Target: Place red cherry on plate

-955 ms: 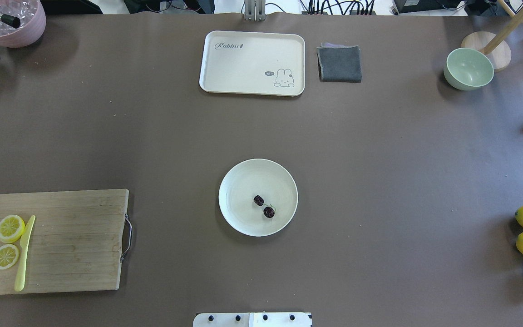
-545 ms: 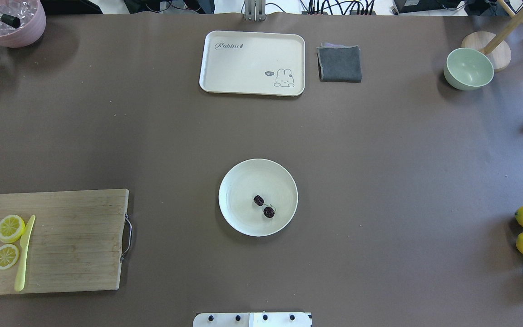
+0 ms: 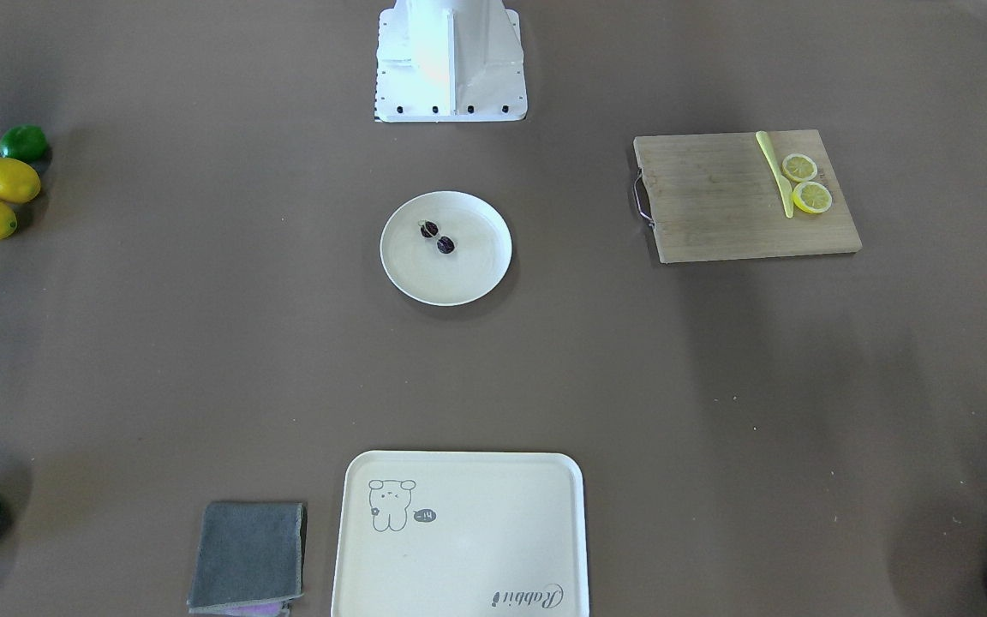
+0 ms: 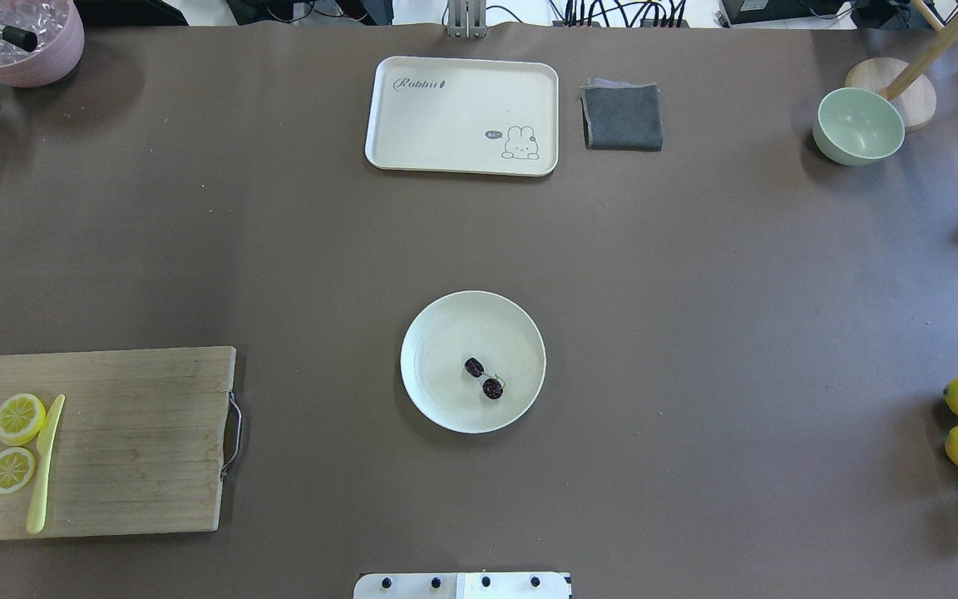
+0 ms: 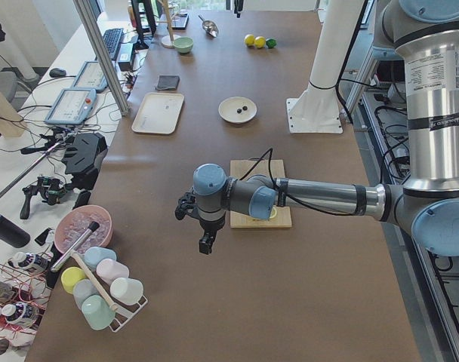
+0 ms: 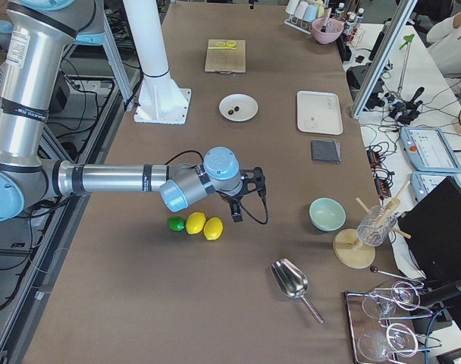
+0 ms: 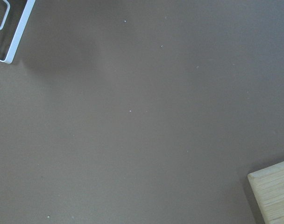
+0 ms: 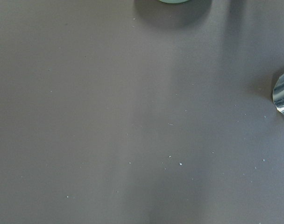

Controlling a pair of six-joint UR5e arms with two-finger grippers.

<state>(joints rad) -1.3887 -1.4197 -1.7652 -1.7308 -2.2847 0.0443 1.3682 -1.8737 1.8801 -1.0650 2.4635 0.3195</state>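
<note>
The red cherry (image 4: 483,378) is seen lying inside the plate (image 4: 446,333), toward the side nearest the robot's base. Its two dark balls are set just beside each other and joined by a thin stem. The plate is placed at the middle of the brown table (image 4: 695,291).

Neither gripper is shown in the overhead or front-facing views. The left gripper (image 5: 204,247) is seen only from the table's left end. It is held pointing down above bare table top, between the cutting board (image 4: 113,441) and a rack of pastel cups (image 5: 101,290), well apart from the plate. How far its fingers stand apart cannot be told from that view. It appears to touch nothing, though it is small in the picture.

The right gripper (image 6: 236,214) is seen from the table's right end and, at the top edge of the view, from its left end. It is held above the table just beside two lemons (image 6: 204,226) and a lime (image 6: 175,224), with the pale green bowl (image 6: 327,214) farther off. Its opening cannot be told either.

Bare table is shown in both wrist views, with a corner of the cutting board in the left one and the edge of a metal scoop (image 8: 283,95) in the right one.

Two lemon slices (image 4: 20,418) and a yellow knife (image 4: 45,466) are laid on the cutting board.
</note>
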